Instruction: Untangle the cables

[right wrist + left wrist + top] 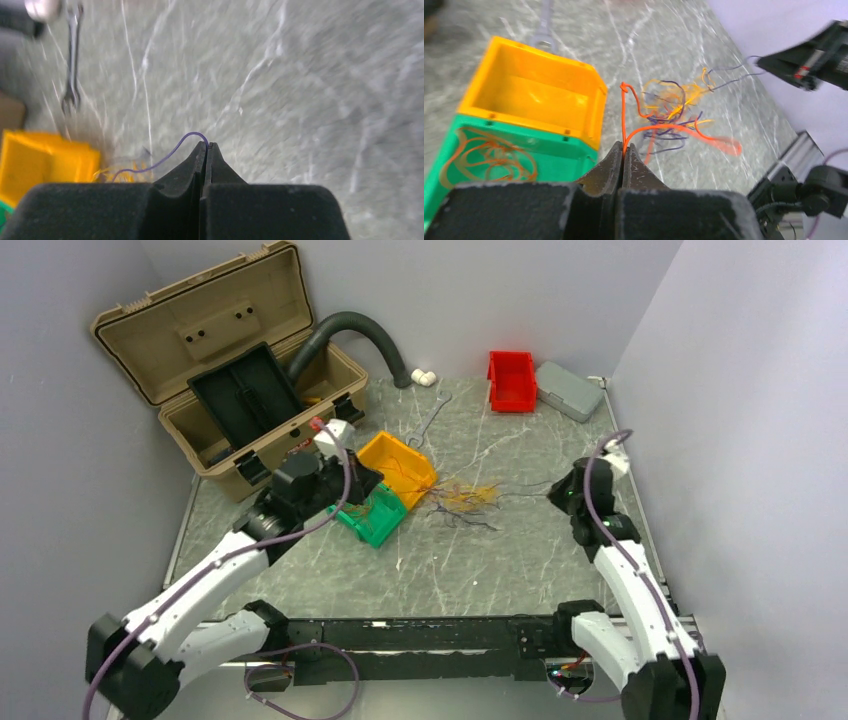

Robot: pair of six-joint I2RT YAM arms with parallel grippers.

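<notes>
The cables (465, 498) hang as a small tangle of orange, yellow and dark wires over the marbled table, just right of the yellow bin (400, 465). In the left wrist view the tangle (671, 107) lies ahead of my left gripper (624, 150), which is shut on one orange wire (624, 115) rising from its tips. From above, that gripper (368, 485) sits over the two bins. My right gripper (553, 492) is right of the tangle. In its own view the right gripper (206, 145) is shut on a thin purple wire (165, 157) leading back to the bunch (120, 174).
A green bin (375, 520) beside the yellow one holds coiled orange wires (489, 157). An open tan toolbox (230, 370) and a grey ribbed hose (350, 330) stand at the back left. A wrench (430, 420), a red bin (512, 380) and a grey box (570, 390) lie behind.
</notes>
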